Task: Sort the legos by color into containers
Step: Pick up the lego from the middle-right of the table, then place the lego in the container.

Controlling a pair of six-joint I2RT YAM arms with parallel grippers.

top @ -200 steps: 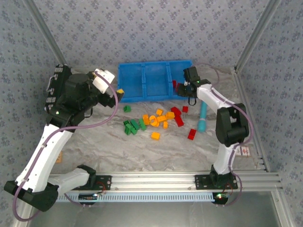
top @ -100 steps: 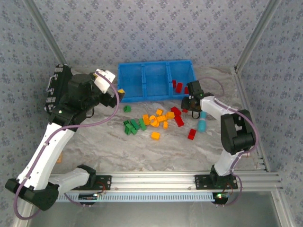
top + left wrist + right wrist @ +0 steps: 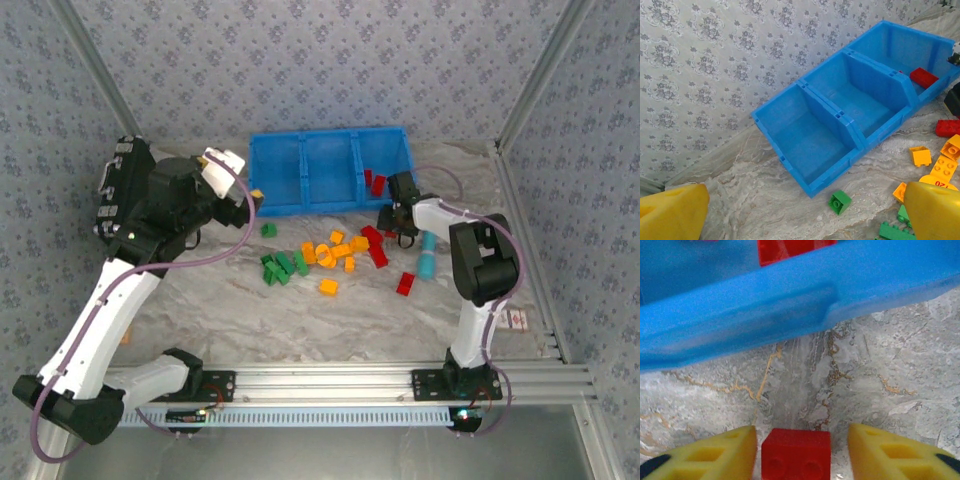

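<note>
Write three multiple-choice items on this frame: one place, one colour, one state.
1. The red brick framed by the right gripper lies: A on the table before the blue bin; B inside a compartment; C atop green bricks.
2. Bricks inside the bin are: A green; B orange; C red.
3. The right gripper is: A shut on a brick; B open; C shut, empty.

A: it sits on marble below the bin wall. C: red ones lie in one end compartment. B: gaps flank the brick.

A bright blue bin is shown at twelve o'clock. Red, orange-yellow and green legos are seen on a grey-white marbled table. Walls are patterned with grey florals.
</note>
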